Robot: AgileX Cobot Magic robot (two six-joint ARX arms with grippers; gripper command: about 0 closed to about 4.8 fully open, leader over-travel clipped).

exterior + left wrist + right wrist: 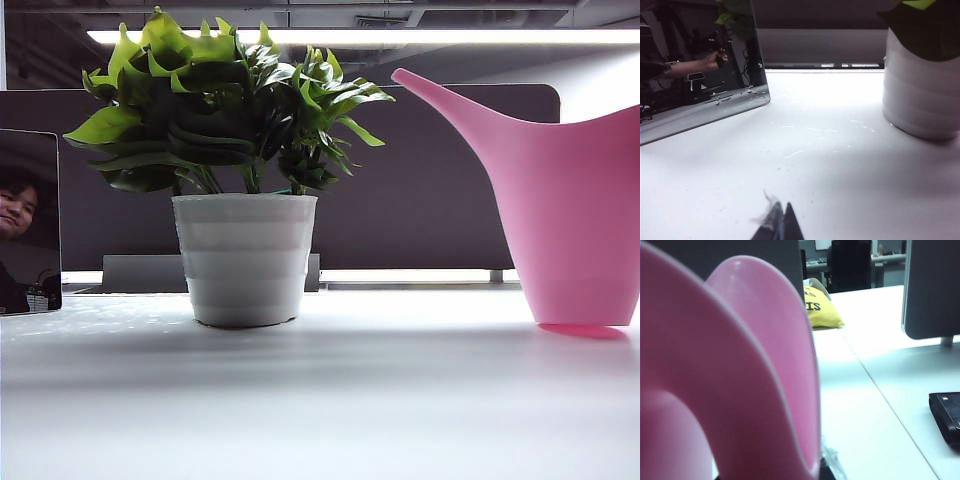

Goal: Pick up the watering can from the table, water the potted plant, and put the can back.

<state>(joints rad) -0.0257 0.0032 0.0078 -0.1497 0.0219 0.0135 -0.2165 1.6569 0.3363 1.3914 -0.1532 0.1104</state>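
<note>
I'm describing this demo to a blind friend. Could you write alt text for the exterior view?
A pink watering can stands on the white table at the right, its long spout aimed left toward a leafy green potted plant in a white ribbed pot. They stand apart, with bare table between them. No robot arm or gripper appears in this view.
</note>
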